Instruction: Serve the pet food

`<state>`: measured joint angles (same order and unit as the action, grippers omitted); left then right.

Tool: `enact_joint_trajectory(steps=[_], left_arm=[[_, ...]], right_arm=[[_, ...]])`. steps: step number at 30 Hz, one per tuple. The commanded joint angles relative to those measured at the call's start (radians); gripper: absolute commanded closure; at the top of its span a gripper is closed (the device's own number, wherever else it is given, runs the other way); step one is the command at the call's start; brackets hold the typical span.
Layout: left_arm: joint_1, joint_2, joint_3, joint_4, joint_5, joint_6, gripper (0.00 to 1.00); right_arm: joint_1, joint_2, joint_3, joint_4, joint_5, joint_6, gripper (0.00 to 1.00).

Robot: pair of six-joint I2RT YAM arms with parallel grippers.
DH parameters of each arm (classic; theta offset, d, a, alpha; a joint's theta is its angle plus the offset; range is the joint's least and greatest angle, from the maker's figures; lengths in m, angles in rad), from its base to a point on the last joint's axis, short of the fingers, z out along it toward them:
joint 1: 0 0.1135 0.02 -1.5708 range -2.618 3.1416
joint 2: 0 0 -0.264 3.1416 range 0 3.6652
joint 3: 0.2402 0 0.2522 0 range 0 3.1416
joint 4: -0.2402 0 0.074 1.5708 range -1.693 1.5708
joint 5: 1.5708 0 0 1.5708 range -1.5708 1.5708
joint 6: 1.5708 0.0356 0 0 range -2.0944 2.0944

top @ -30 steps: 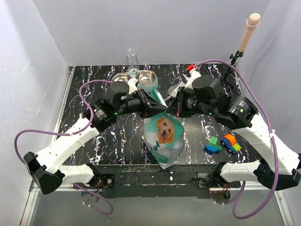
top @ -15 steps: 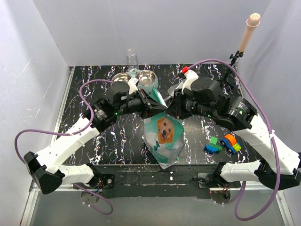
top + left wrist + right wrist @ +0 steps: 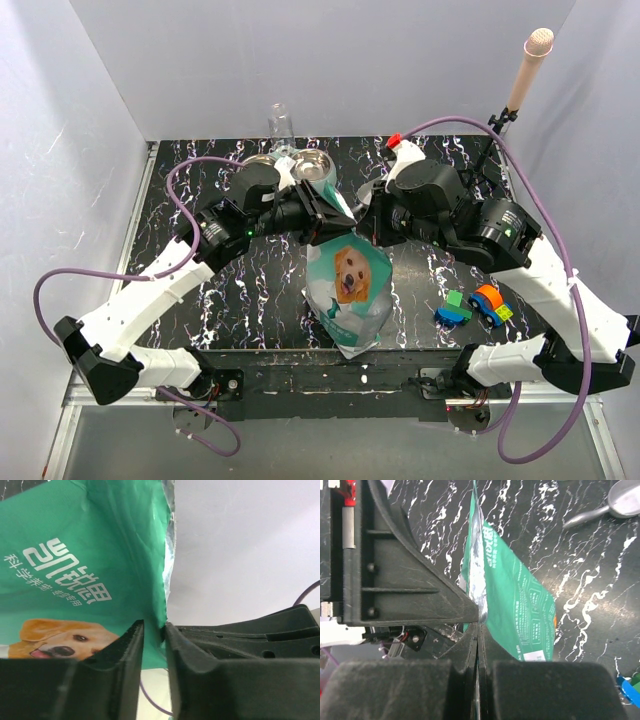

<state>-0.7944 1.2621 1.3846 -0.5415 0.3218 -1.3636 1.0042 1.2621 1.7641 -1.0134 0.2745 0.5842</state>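
Surface: black marble-patterned tabletop [image 3: 250,300] with white veins, walled in by plain white panels.
Pet food: no kibble shows in any view. As a judgement, all of it is inside the teal-and-white, foil-lined bag [image 3: 348,285] printed with a golden retriever.
Bag position: on the middle of the tabletop near the front edge, its top raised between the two arms. The silver lining shows along that top edge in both wrist views.
Left gripper [image 3: 154,632]: the black fingers are nearly together and the bag's top edge runs down into the narrow slot between them. It is opening, with that edge loose between the fingers.
Right gripper [image 3: 478,630]: the fingers are pressed fully together and the bag's silver-lined edge leads straight into the seam. It is clamped on the bag.
Serving dish: mint-green double bowl with steel cups [image 3: 312,165] at the back of the tabletop, behind the left gripper and apart from the bag. The cup in sight shows bare steel.
Scoop: grey plastic scoop [image 3: 622,499] lying on the tabletop, well apart from the bag and untouched.
Bystanders: small coloured toy cars [image 3: 475,305] to the right of the bag, not involved.
Done: only the right gripper has hold of the bag at its top.
Left: probably spreading the mouth, then getting kibble out and into the double bowl. Nothing is served yet.
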Motion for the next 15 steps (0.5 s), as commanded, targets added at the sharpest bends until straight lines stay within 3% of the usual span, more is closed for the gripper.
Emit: enact_joint_trajectory(steps=[1, 4, 9, 13, 15], left_arm=[[-0.003, -0.079, 0.038, 0.074, 0.019, 0.012, 0.67], [-0.003, -0.093, 0.013, 0.077, 0.014, -0.005, 0.62], [-0.003, -0.073, 0.001, 0.078, 0.042, -0.031, 0.63], [-0.003, -0.041, 0.01, 0.081, 0.079, -0.037, 0.72], [-0.002, -0.056, 0.008, 0.078, 0.065, -0.035, 0.68]], right_arm=[[-0.013, 0.028, 0.04, -0.042, 0.114, -0.036, 0.99], [-0.013, -0.003, 0.003, 0.028, 0.071, -0.032, 0.99], [-0.013, 0.0, -0.005, 0.042, 0.043, -0.006, 0.99], [-0.013, -0.007, -0.012, 0.045, 0.042, 0.008, 0.99], [-0.013, -0.01, -0.006, 0.044, 0.04, 0.006, 0.99]])
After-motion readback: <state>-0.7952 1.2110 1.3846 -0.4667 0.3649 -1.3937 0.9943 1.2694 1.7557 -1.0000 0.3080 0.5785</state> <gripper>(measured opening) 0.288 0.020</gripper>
